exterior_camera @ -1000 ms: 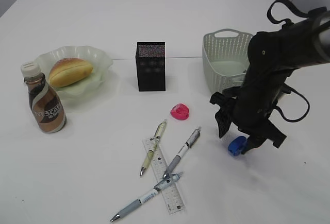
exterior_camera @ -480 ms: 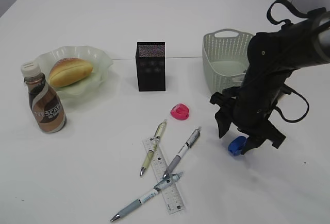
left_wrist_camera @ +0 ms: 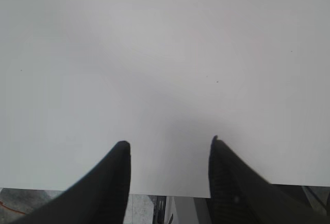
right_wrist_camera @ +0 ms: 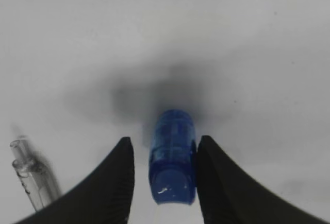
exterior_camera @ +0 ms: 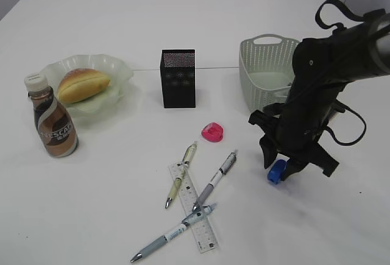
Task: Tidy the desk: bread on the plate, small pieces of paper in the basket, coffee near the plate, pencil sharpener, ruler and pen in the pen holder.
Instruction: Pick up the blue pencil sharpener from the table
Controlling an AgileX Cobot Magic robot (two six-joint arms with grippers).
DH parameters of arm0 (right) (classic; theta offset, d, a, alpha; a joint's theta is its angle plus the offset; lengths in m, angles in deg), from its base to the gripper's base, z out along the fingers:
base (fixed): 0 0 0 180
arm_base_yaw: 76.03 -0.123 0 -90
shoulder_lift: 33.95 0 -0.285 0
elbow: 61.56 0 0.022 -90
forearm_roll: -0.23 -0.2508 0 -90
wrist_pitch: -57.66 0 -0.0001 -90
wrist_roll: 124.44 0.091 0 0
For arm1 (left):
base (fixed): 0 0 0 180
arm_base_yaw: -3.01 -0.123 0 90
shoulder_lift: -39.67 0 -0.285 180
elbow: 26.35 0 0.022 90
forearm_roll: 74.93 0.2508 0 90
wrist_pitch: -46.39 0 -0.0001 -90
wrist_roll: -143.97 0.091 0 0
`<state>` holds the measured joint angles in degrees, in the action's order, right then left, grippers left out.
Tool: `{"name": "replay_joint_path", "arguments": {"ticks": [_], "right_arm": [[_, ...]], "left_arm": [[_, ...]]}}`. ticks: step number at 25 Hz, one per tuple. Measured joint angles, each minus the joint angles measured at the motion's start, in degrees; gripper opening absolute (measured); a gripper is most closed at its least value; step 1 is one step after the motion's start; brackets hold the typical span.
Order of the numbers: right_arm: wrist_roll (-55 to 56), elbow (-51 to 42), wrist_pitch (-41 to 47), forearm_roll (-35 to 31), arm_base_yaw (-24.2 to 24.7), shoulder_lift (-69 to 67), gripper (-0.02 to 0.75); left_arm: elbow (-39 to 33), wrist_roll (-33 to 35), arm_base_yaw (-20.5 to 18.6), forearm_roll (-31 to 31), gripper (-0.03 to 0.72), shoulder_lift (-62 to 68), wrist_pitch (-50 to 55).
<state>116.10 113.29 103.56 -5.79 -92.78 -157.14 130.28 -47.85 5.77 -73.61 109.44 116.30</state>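
Far left of the right fingers (exterior_camera: 285, 169), the coffee bottle (exterior_camera: 53, 120) and the bread (exterior_camera: 83, 84) on the plate (exterior_camera: 119, 70) look settled, while the left fingers (left_wrist_camera: 167, 149) hang apart over bare surface (left_wrist_camera: 165, 54), holding nothing. Nearer, left of the right fingers and well apart from them, lie the pens (exterior_camera: 214, 180), ruler (exterior_camera: 194, 207) and pink sharpener (exterior_camera: 213, 132), with the pen holder (exterior_camera: 178, 78) beyond. The right fingers are closing on the blue sharpener (right_wrist_camera: 172, 163), one finger beside each flank, its long axis running straight out between them; it is likely light, rigid and slick, so a mid-body hold seems safest.
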Motion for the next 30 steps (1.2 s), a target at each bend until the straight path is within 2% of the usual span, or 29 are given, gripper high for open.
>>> {"name": "replay_joint_path", "arguments": {"ticks": [6,30], "right_arm": [[0.0,0.0,0.13,0.0,0.0,0.0,0.249],[0.0,0.0,1.29,0.71,0.0,-1.3,0.246]], "left_arm": [[0.0,0.0,0.0,0.0,0.352,0.0,0.17],[0.0,0.0,0.0,0.0,0.331,0.0,0.38]]}}
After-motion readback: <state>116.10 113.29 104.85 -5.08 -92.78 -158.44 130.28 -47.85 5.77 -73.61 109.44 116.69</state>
